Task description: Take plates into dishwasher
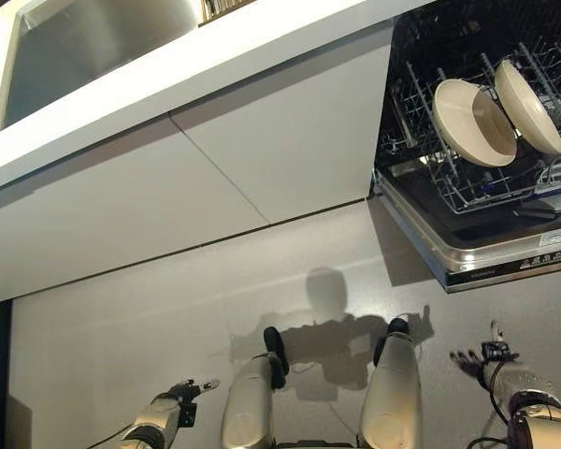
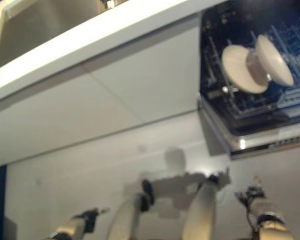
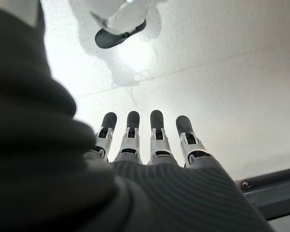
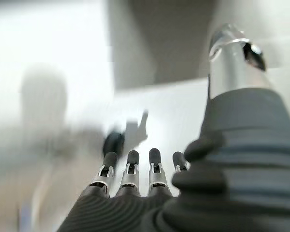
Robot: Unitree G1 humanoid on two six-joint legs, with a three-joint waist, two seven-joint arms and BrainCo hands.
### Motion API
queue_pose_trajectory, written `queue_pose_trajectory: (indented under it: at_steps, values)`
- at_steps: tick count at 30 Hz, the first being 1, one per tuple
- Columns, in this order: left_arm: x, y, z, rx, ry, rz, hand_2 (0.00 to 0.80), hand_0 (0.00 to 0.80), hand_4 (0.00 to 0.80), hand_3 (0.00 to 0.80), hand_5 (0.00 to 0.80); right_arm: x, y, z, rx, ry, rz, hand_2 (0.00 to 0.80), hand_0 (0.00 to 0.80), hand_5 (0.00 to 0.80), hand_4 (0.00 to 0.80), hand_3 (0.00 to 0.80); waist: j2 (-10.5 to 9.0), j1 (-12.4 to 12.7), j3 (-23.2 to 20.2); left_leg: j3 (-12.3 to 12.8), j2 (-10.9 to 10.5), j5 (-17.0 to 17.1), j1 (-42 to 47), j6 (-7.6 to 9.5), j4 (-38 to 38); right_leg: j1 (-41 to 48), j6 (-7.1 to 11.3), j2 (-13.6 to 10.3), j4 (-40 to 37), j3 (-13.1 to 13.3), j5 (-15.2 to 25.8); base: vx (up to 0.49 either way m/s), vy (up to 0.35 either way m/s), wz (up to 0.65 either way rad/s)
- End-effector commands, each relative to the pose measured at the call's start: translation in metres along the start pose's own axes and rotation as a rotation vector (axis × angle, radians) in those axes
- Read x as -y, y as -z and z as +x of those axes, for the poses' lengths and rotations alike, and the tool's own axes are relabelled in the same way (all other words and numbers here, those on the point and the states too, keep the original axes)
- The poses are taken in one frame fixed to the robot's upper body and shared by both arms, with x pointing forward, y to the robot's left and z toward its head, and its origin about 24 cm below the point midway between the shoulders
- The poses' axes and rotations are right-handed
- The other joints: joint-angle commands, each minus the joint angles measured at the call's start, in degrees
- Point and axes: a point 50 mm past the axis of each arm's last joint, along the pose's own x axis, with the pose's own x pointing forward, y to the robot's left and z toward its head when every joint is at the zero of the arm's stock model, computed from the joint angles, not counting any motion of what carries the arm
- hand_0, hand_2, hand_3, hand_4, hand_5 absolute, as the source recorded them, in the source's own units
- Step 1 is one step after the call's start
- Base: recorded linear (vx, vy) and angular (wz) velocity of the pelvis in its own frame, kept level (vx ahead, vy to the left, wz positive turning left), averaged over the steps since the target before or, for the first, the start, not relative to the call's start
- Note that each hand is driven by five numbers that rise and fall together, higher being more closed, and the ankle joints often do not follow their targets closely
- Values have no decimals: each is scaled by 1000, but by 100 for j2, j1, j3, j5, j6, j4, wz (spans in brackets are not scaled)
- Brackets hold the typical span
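Note:
Two cream plates [image 1: 473, 122] [image 1: 528, 107] stand on edge, side by side, in the wire rack [image 1: 467, 182] of the open dishwasher [image 1: 505, 253] at the upper right. My left hand [image 1: 179, 393] hangs low at the bottom left, far from the plates. Its fingers [image 3: 156, 130] are straight and hold nothing. My right hand [image 1: 481, 360] hangs low at the bottom right, below the dishwasher's front edge. Its fingers [image 4: 129, 166] are straight and empty too.
A steel sink [image 1: 93, 47] is set in the white counter [image 1: 262, 47] at the upper left. White cabinet fronts [image 1: 215, 178] run below the counter. The grey floor [image 1: 122, 318] lies under both hands.

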Motion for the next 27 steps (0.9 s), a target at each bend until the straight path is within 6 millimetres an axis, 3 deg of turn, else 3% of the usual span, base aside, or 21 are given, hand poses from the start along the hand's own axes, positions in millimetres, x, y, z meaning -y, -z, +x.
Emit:
queue_pose_trajectory:
  at_steps: [1,5,9,14,18,19,23,24,27]
  values:
    - [-15,23,-3,-42,-50,10,0,0,0,0,0,-26,-16,-5,71,-128,221,0,0,0,0,0,-129,-60,70,181,-197,-678,-274,457,1083,225,-402,205,28,-138,-4,0,0,0]
    - [-15,26,-5,-45,-53,16,0,0,0,0,0,-62,-39,-17,119,-345,294,0,0,0,0,0,-88,-80,42,164,-189,-693,-293,422,1214,202,-404,166,131,-94,-38,32,24,2]
    - [-14,26,-5,-40,-37,11,0,0,0,0,0,-93,-46,-28,131,-525,289,0,0,0,0,0,-50,-76,27,167,-187,-663,-283,402,1261,204,-410,157,169,-67,-58,8,6,0]
    - [-10,31,-5,-54,-18,11,0,0,0,0,0,-145,-44,-49,119,-757,198,0,0,0,0,0,-12,-37,-31,153,-177,-573,-235,362,1304,258,-431,142,217,-52,-101,33,27,0]
    - [-12,33,-5,-64,-18,14,0,0,0,0,0,-192,-35,-74,115,-930,28,0,0,0,0,0,-16,60,-108,110,-173,-542,-186,355,1335,340,-451,111,249,-63,-136,36,10,0]
    - [-14,33,-5,-69,-23,22,0,0,0,0,0,-214,-28,-86,113,-991,-50,0,0,0,0,0,-22,110,-135,92,-173,-511,-163,352,1331,381,-458,105,250,-82,-141,31,-2,1]
    - [-22,30,-6,-72,-42,31,0,0,0,0,0,-260,-13,-119,128,-1112,-228,0,0,0,0,0,-60,250,-205,32,-173,-442,-132,345,1301,461,-463,97,230,-143,-150,26,-11,-1]
    - [-25,30,-6,-72,-50,38,0,0,0,0,0,-280,-8,-136,143,-1168,-306,0,0,0,0,0,-95,339,-233,-6,-173,-431,-135,345,1306,495,-469,94,230,-177,-157,33,-35,-5]
    - [-33,27,-7,-70,-68,43,0,0,0,0,0,-309,-2,-166,183,-1248,-412,0,0,0,0,0,-161,469,-250,-72,-170,-416,-169,351,1322,517,-474,95,252,-230,-161,4,-57,-9]
